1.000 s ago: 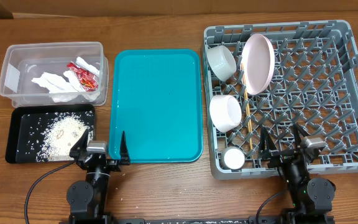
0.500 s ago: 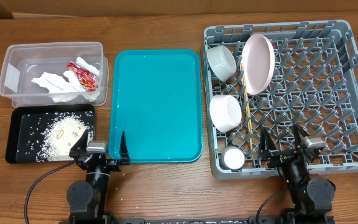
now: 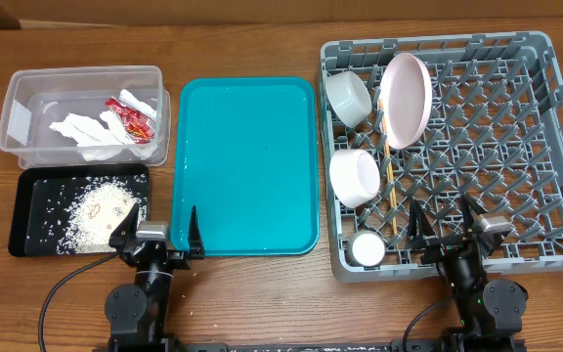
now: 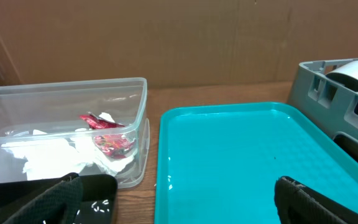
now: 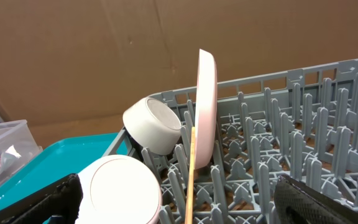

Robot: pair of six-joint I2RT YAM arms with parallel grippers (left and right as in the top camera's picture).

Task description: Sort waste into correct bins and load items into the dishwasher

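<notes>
Waste: napkin pieces [image 3: 88, 134] and snack wrapper [image 3: 133, 119] lie in the clear tub [image 3: 18, 108] at 10 o'clock on the table. Rice grains [image 3: 94, 210] lie in the black tray [image 3: 29, 235] at 8 o'clock.
Dishes: all in the dish rack [image 3: 516, 127] at 3 o'clock. The plate [image 3: 406, 100] stands on edge, with the grey-white bowl [image 3: 348, 98] at its 9 o'clock. The white bowl [image 3: 354, 177], chopsticks [image 3: 392, 186] and cup [image 3: 368, 249] sit nearer the front rim.
Teal tray [image 3: 247, 166]: centre, nothing on it.
Left gripper [image 3: 160, 223]: 7 o'clock, jaws wide apart, holding nothing.
Right gripper [image 3: 442, 217]: 5 o'clock, jaws wide apart, holding nothing.
Change: none over the last second; no arm or object has shifted.
Meaning: sorting and loading look finished, with both arms apparently parked.
</notes>
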